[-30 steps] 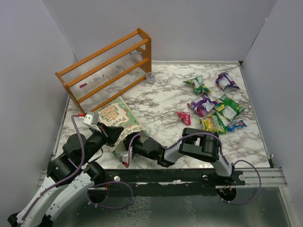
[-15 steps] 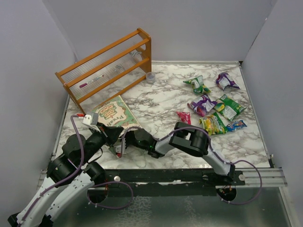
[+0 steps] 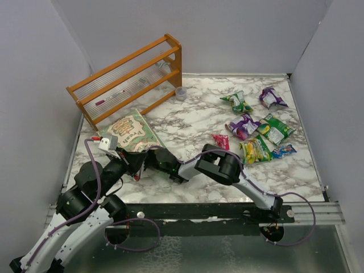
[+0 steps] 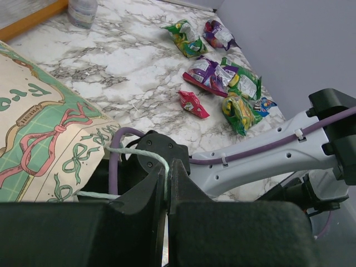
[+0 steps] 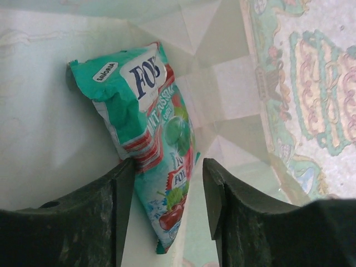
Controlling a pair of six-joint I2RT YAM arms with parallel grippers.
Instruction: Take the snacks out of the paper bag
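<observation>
The paper bag point(image 3: 129, 131) lies at the left, its mouth towards the arms. My left gripper point(image 3: 135, 165) is shut on the bag's pale green cord handle point(image 4: 142, 153), pinched between its fingertips in the left wrist view point(image 4: 168, 169); the bag's printed front point(image 4: 39, 128) shows there too. My right gripper point(image 5: 169, 206) is open inside the bag, its jaws on either side of a teal snack packet point(image 5: 153, 128) that lies against the cream lining. Several more snack packets point(image 3: 257, 133) lie on the marble at the right, also visible in the left wrist view point(image 4: 219, 83).
An orange wooden rack point(image 3: 128, 79) stands at the back left, with a small clear cup point(image 3: 181, 93) beside it. Grey walls enclose the table on three sides. The right arm point(image 3: 219, 165) stretches across the front of the table towards the bag.
The right arm has reached further left, deeper into the bag. The bag has shifted back and to the left. The left gripper has kept hold of the handle.
</observation>
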